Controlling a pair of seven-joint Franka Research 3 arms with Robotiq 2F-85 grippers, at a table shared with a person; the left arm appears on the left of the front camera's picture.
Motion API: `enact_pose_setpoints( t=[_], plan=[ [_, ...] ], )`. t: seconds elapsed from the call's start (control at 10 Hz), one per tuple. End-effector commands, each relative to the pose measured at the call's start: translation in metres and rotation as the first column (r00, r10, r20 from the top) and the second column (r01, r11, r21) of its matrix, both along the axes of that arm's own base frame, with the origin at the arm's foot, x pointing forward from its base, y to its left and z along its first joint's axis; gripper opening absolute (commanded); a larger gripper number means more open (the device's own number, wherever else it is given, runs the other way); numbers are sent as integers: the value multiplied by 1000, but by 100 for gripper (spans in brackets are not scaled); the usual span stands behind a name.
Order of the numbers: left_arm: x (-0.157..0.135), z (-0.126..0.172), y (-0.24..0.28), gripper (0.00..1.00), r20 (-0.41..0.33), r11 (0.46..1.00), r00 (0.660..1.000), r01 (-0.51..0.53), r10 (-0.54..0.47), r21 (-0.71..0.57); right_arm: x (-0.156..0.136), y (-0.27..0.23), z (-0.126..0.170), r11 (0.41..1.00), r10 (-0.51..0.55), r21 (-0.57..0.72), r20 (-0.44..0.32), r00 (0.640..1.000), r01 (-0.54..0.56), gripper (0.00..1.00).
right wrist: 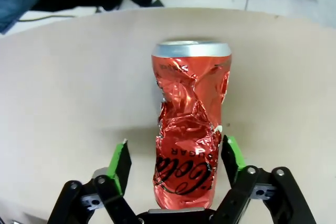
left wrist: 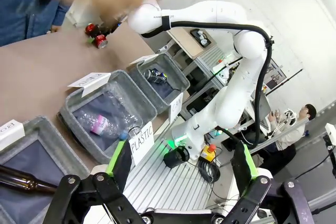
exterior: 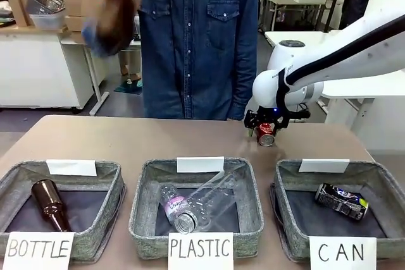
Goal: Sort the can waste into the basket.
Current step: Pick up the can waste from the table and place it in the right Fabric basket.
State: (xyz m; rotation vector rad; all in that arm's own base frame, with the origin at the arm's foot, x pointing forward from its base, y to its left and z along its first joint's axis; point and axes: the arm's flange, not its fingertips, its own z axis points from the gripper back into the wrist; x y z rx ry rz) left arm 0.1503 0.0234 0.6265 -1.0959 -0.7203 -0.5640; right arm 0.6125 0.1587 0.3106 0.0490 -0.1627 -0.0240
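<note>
Our left claw (left wrist: pixel 181 169) held wide above the near left baskets, our right claw (right wrist: pixel 176 163) around the crushed red can (right wrist: pixel 190 129) on the far right worktop (exterior: pixel 126 140), pads beside it with slight gaps, dark can (exterior: pixel 342 201) inside the CAN basket (exterior: pixel 288 216) near right.

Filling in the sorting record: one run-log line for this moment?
right gripper: astride red can, not clamped | left gripper: open, idle | CAN basket: dark can inside
</note>
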Motion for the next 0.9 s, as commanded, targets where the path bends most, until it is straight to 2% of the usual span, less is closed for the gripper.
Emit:
enact_pose_setpoints(
  t=[0.0, 0.2, 0.3, 0.5, 0.7, 0.8],
  plan=[
    [0, 3, 0, 100, 17, 1000, 1000, 12, -12, -15, 3, 4, 7, 999, -27, -45, 5, 1000, 27, 0],
    [0, 3, 0, 100, 17, 1000, 1000, 12, -12, -15, 3, 2, 7, 999, -31, -44, 8, 999, 32, 0],
    [0, 3, 0, 100, 17, 1000, 1000, 12, -12, -15, 3, 0, 7, 998, -40, -50, 10, 999, 41, 18],
    [0, 3, 0, 100, 17, 1000, 1000, 12, -12, -15, 3, -2, 8, 998, -45, -42, 8, 999, 46, 0],
    [0, 3, 0, 100, 17, 1000, 1000, 12, -12, -15, 1, -3, 10, 1000, -20, -3, -8, 1000, 20, 0],
    [0, 3, 0, 100, 17, 1000, 1000, 12, -12, -15, -7, -7, 24, 1000, 21, 15, -8, 1000, -21, 0]
  ],
)
